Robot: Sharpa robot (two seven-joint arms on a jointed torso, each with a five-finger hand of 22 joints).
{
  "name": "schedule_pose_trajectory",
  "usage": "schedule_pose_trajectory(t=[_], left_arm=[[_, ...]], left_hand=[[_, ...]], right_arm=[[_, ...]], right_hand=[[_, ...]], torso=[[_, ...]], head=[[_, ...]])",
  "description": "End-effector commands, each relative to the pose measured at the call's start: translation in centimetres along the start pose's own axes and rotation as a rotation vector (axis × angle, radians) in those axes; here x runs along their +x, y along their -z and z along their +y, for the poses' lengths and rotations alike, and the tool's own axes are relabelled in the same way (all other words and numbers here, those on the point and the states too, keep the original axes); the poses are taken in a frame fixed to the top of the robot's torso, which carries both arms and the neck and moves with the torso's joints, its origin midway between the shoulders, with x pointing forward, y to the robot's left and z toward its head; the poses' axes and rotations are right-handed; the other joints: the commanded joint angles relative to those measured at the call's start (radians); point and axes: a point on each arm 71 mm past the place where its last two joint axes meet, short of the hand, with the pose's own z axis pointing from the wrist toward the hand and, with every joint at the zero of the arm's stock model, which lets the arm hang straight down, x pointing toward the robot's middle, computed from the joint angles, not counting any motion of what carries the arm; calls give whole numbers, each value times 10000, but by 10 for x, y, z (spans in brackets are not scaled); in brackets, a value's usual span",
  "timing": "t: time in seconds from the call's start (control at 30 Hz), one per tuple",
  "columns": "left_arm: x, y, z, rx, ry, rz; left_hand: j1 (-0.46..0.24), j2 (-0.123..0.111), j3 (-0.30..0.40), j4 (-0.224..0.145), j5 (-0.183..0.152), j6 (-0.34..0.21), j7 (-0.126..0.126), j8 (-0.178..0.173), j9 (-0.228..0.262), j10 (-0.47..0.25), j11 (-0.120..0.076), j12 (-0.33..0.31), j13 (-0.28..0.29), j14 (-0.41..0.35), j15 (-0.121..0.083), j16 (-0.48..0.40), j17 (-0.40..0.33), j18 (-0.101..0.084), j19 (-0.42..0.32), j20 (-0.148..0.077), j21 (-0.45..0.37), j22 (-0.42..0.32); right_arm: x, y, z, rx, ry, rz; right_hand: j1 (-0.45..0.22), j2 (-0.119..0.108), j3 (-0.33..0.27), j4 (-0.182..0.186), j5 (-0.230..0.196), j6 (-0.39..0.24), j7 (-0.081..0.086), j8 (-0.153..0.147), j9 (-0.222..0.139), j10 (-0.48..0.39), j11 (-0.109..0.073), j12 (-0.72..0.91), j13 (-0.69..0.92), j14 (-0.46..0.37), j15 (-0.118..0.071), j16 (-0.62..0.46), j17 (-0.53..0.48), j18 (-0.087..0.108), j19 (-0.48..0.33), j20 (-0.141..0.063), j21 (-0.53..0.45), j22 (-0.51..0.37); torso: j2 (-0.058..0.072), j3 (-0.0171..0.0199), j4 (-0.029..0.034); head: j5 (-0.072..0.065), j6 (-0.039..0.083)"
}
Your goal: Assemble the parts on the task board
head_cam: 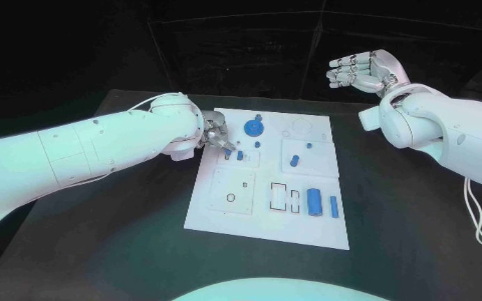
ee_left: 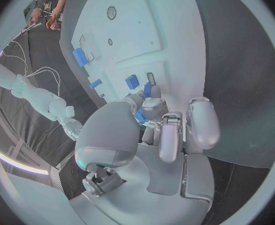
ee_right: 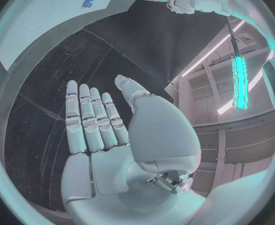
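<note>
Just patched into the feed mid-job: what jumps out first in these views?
The white rectangular task board dotted with small blue parts sits mid-table, with a round blue disc part near its far edge. The silver left hand is down at the board's far left corner, fingers closed on a small blue part. The silver right hand is raised off beyond the board's far right, fingers apart, holding nothing.
</note>
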Motion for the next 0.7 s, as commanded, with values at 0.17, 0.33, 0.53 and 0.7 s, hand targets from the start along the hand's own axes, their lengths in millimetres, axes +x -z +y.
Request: schedule_pose_trajectory(t=[0.17,0.33,0.53,0.7], left_arm=[[3,1,5,-100,-287,337],[4,2,4,-81,-339,424],[5,3,5,-74,-379,492],[5,4,5,-77,-407,542]], left_hand=[[12,53,688,-596,48,-30,-57,67,16,-18,-17,-69,-56,1056,-64,62,2635,-11,-13,-18,-34,-13],[5,47,707,-599,49,-31,-57,70,18,-28,-16,-88,-81,1056,-64,62,2635,-8,-20,-18,-45,-26],[-5,36,730,-603,49,-34,-56,73,21,-41,-16,-112,-112,1056,-64,62,2635,-8,-21,-18,-47,-26],[-5,36,730,-603,49,-34,-56,73,21,-41,-16,-112,-112,1056,-64,62,2635,-8,-21,-18,-47,-26]], right_arm=[[1,-1,1,-35,-75,124],[1,-1,1,-32,-78,136],[1,-1,1,-28,-76,133],[1,-1,1,-28,-75,132]], right_hand=[[-52,68,-20,-48,66,-73,254,-26,-5,-73,-9,-10,-8,-39,13,-12,-7,42,26,26,-58,11],[-52,68,-20,-48,66,-73,254,-26,-5,-73,-9,-10,-8,-39,13,-12,-7,42,26,26,-58,11],[-65,70,-24,-45,66,-80,255,-29,-7,-81,-7,-14,-9,-44,16,-15,-8,41,23,28,-68,9],[-65,70,-24,-45,66,-80,255,-29,-7,-81,-7,-14,-9,-44,16,-15,-8,41,23,28,-68,9]], torso=[[-8,12,22],[-10,9,11],[-13,15,11],[-12,16,10]], head=[[21,-22],[20,-38],[22,-51],[17,-52]])
